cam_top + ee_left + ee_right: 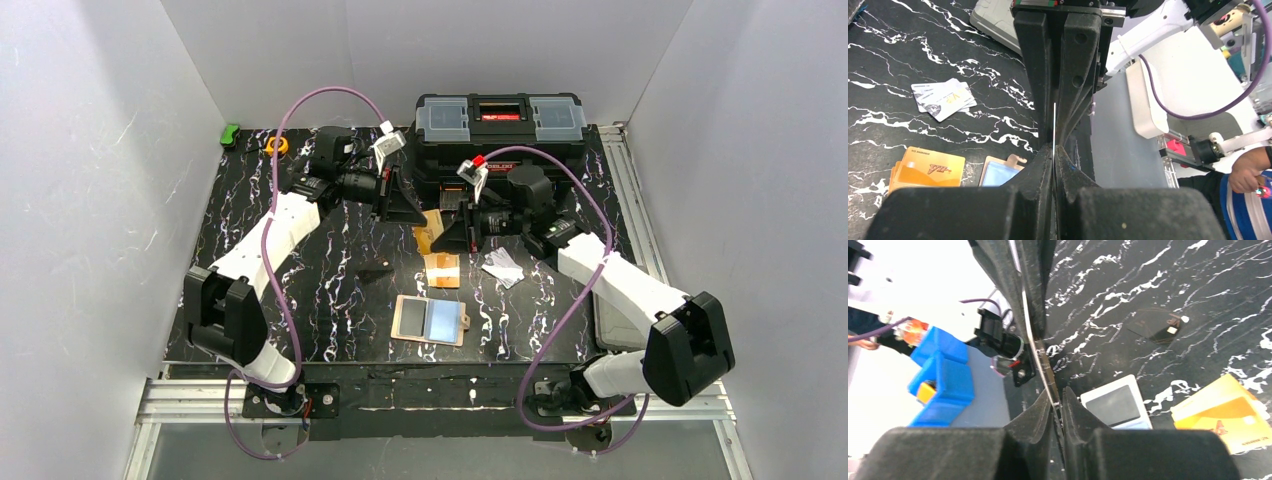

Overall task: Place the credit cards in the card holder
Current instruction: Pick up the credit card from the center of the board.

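Note:
Above the middle of the table an orange credit card (430, 234) hangs on edge between both grippers. My left gripper (1054, 149) is shut on it, and the card (1054, 125) shows there as a thin line. My right gripper (1058, 392) stands slightly open: the card's edge (1035, 347) lies against one finger, with a narrow gap to the other. The card holder (432, 320) lies open and flat near the front, one half dark, the other pale blue. More orange cards (442, 268) and a black card (375, 272) lie on the table.
A big black toolbox (500, 125) stands at the back, right behind the grippers. White cards (503, 268) lie to the right of the orange stack. A green object (230, 133) and an orange ring (276, 145) sit at the back left corner.

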